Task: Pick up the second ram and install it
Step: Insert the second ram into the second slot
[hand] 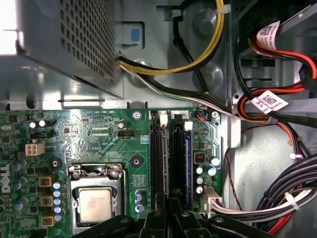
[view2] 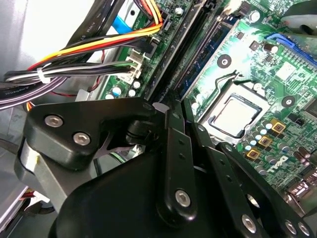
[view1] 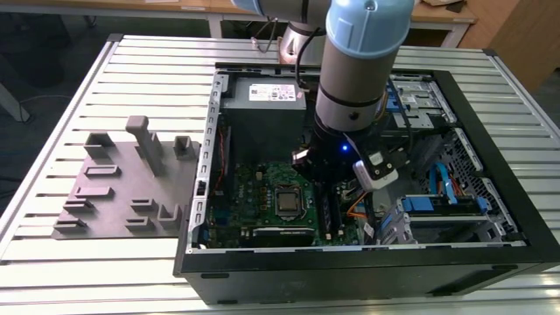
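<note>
Over the open computer case (view1: 490, 216) my gripper (hand: 171, 208) sits low above the green motherboard (hand: 99, 134), right at the long black memory slots (hand: 157, 158). My fingers (view2: 173, 148) are drawn close together on the top edge of the second ram (hand: 174, 158), which stands upright in its slot, beside the processor socket (hand: 95, 203). Bundled cables (hand: 277, 198) run nearby.

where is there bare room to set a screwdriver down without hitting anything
Free: the slatted table beyond the gray tray, and its strip in front of that tray, toward the exterior view's left. Crowded: inside the computer case, where the arm stands over the motherboard and cables fill the side beside the slots.
</note>
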`<state>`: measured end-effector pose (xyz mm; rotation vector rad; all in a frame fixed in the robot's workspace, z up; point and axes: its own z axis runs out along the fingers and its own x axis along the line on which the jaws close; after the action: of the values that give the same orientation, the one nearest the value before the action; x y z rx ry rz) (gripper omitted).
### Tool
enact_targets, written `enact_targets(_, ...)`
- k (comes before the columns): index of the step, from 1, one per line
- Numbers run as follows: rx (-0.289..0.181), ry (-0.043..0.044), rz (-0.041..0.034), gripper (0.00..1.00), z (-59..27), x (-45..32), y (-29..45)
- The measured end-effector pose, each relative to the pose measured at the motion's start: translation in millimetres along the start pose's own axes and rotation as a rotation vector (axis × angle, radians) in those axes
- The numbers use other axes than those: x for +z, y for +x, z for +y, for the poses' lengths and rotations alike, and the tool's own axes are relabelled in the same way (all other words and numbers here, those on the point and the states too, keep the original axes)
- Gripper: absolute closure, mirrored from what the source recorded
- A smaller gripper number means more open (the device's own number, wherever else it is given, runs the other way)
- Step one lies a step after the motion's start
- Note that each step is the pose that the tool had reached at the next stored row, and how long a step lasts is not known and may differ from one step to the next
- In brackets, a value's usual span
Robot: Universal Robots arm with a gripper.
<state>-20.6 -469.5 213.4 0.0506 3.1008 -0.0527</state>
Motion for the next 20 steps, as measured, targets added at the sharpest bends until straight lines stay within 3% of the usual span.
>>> enact_targets(14,0.0,-0.0043,0.0014,0.85,0.5,6.1,-0.7)
enact_targets(15,0.0,-0.0024,0.0019,0.79,0.2,5.4,-0.6)
enact_targets(18,0.0,-0.0023,0.002,0.79,0.1,3.4,-0.6)
enact_targets(20,0.0,-0.0034,0.0018,0.79,-0.1,-4.9,-1.0)
